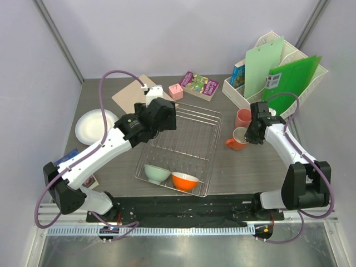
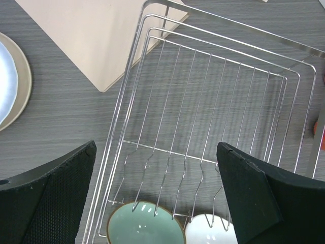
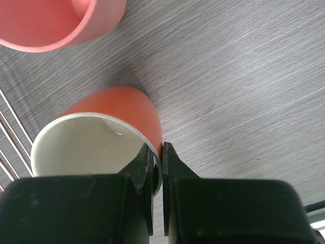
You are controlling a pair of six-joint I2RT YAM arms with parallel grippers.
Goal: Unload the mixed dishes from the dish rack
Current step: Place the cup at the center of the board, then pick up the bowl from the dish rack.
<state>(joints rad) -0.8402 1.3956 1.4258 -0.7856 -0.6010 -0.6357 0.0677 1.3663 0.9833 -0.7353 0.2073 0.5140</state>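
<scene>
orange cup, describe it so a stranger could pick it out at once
Right of the silver dish rack are two cups. The orange cup is the nearer one, cream inside, its rim pinched by the right gripper; the pink cup behind is untouched.

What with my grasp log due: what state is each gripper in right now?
Left gripper: open, holding nothing.
Right gripper: shut on the rim of the orange cup.

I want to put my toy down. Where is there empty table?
Bare table lies near the front, between the dish rack and the right arm. Another patch is the back left corner, beside the plate and beige board. It is crowded around the pink cup and the orange cup, gripped by the right hand.
</scene>
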